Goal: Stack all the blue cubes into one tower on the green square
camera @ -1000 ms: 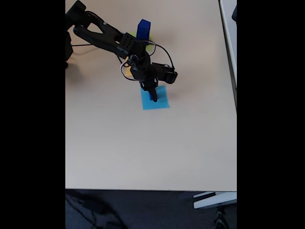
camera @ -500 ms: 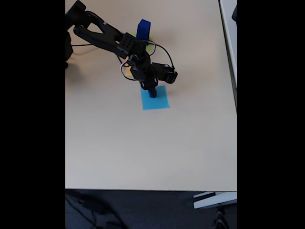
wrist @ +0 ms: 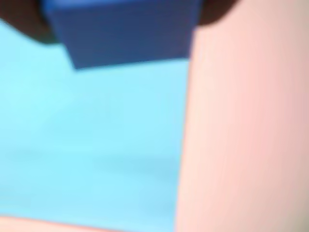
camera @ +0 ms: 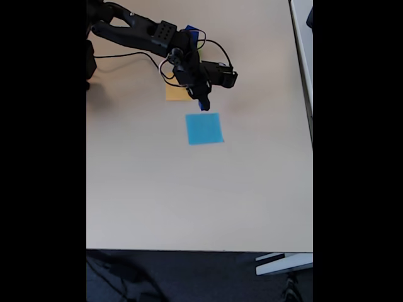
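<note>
In the fixed view my gripper (camera: 203,104) hangs above the table between the orange square and the light blue square, shut on a small blue cube (camera: 203,106). The wrist view shows that blue cube (wrist: 125,34) close up at the top edge, with dark fingers (wrist: 21,21) on both sides of it and the light blue paper below. Behind the arm, at the far side of the table, part of another blue cube (camera: 191,30) sticks out. The arm hides the green square.
A light blue paper square (camera: 204,129) lies flat just in front of the gripper, and an orange square (camera: 177,94) lies to its left under the arm. The table's right edge (camera: 311,126) and front edge are far off. Cables loop around the wrist.
The gripper closed on the small blue cube on the light blue square, lifted it off, and moved back toward the far side. The arm has folded back too.
</note>
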Tool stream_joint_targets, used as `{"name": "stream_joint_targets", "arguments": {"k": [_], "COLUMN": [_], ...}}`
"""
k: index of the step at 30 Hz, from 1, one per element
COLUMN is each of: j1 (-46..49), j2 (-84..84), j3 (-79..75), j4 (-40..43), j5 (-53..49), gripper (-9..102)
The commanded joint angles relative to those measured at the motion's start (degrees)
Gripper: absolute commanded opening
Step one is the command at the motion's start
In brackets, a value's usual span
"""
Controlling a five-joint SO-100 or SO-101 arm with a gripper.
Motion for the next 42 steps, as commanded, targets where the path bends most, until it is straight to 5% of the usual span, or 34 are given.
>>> {"name": "stream_joint_targets", "arguments": {"k": [1,9,42], "j1": [-1.85,-9.84,-32.34], "j2": [7.73,14.85,18.28], "j3": [-2.99,-2.29,-0.79], "j4": [1.93,10.99,13.1], "j5": [1.76,14.15,56.95], "gripper": [5,5,3]}}
